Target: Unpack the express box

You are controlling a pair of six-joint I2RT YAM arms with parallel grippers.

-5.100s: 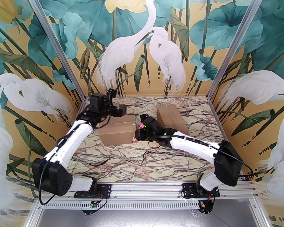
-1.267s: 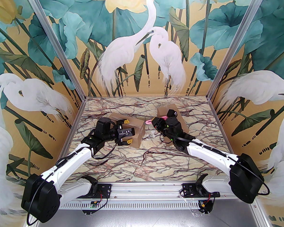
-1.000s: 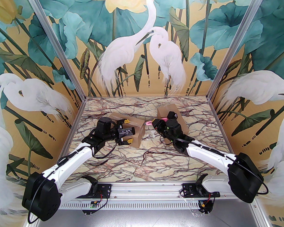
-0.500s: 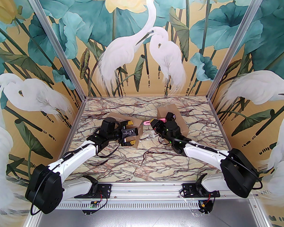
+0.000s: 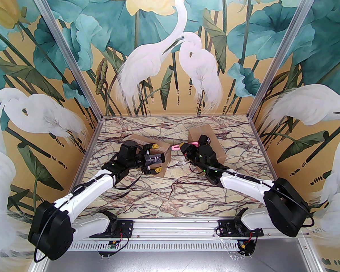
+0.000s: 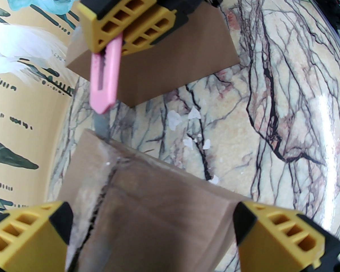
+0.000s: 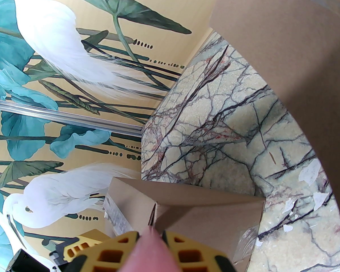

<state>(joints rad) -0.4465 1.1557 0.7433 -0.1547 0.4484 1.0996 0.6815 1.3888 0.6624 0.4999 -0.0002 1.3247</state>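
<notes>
Top view: my left pincer spread wide, straddling the brown cardboard express box, left of centre on the veined marble table. My right pincer narrow, clamped on a flat pink cutter.

Left wrist: grey blade tip at the box's edge (tape seam there torn, fuzzy); white paper scraps beside.

Right wrist: yellow ribbed fingers pinch the pink handle.
</notes>
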